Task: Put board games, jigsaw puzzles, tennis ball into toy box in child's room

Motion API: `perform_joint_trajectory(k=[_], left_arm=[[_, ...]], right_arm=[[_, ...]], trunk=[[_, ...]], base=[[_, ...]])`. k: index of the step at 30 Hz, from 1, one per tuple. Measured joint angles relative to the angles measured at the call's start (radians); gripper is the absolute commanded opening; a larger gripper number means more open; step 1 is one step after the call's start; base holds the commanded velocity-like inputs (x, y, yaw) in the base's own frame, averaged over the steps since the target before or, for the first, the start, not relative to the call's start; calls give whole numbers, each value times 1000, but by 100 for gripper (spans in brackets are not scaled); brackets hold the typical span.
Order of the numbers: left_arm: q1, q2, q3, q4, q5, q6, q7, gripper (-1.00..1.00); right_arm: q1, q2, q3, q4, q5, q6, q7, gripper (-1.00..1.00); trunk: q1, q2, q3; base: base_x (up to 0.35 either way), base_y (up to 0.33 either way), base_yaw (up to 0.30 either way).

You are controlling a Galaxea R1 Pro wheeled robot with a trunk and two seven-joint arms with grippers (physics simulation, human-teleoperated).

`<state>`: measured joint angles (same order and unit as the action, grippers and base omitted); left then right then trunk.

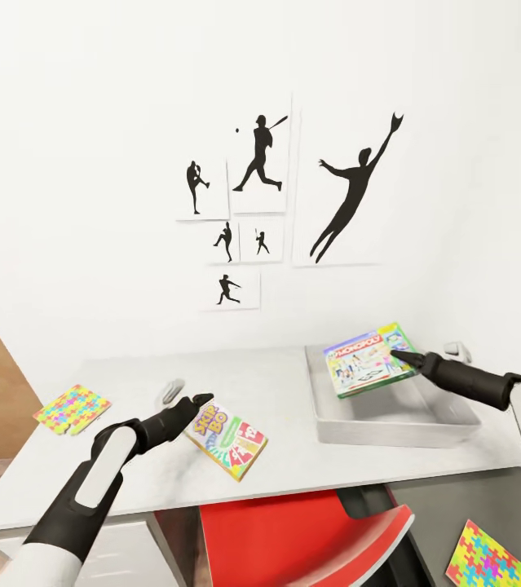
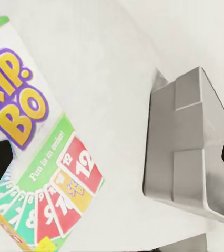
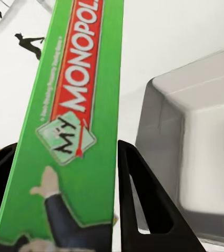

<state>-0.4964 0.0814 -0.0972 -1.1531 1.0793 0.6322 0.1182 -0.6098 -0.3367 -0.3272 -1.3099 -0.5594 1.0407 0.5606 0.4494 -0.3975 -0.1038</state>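
Observation:
My right gripper (image 1: 397, 356) is shut on the green-edged MONOPOLY board game (image 1: 370, 359), which hangs tilted over the light grey toy box (image 1: 456, 424) at the table's right. In the right wrist view the MONOPOLY box (image 3: 75, 105) sits between both fingers (image 3: 143, 199), with the toy box (image 3: 196, 147) beyond. The SKIP BO board game (image 1: 227, 440) lies flat on the table (image 1: 276, 383), and my left gripper (image 1: 200, 399) stands open at its far-left corner. In the left wrist view SKIP BO (image 2: 33, 157) lies beside one finger. One jigsaw puzzle (image 1: 72, 408) lies at the table's left, another (image 1: 492, 562) on the dark wing.
A red chair (image 1: 301, 530) stands tucked under the table's front edge. A small grey object (image 1: 170, 393) lies just left of my left gripper, and another (image 1: 456, 350) behind the toy box. Baseball silhouette pictures (image 1: 260, 163) hang on the white wall.

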Motion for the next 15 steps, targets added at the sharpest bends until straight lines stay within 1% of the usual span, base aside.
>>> perform_joint_trajectory(k=[3, 4, 5, 7, 8, 12, 13, 15], left_arm=[[-27, 2, 1, 0, 1, 3, 3, 100], [-27, 2, 1, 0, 1, 3, 3, 100], [-34, 2, 1, -1, 2, 4, 4, 100], [-43, 2, 1, -1, 3, 7, 4, 100], [-43, 2, 1, -1, 2, 7, 4, 100], [-56, 2, 1, -1, 6, 23, 4, 100], [-56, 2, 1, -1, 6, 23, 4, 100], [-63, 1, 2, -1, 7, 34, 4, 100]], right_arm=[[-54, -3, 2, 105, -1, 1, -2, -100], [-54, -3, 2, 106, -2, 1, -2, -100], [-71, -4, 2, 137, -6, 2, -2, -100], [-105, -6, 3, 193, 0, 1, -2, -100], [-106, -6, 3, 194, -2, 2, -3, -100], [-163, -9, 3, 281, 0, 2, -9, -100], [-164, -9, 4, 282, 1, 2, -9, -100], [-188, -10, 3, 325, 2, 1, -19, -100]], trunk=[[0, 0, 0], [0, 0, 0], [0, 0, 0], [0, 0, 0], [0, 0, 0], [0, 0, 0], [0, 0, 0], [0, 0, 0]], base=[[0, 0, 0], [0, 0, 0], [0, 0, 0], [0, 0, 0], [0, 0, 0], [0, 0, 0], [0, 0, 0], [0, 0, 0]])
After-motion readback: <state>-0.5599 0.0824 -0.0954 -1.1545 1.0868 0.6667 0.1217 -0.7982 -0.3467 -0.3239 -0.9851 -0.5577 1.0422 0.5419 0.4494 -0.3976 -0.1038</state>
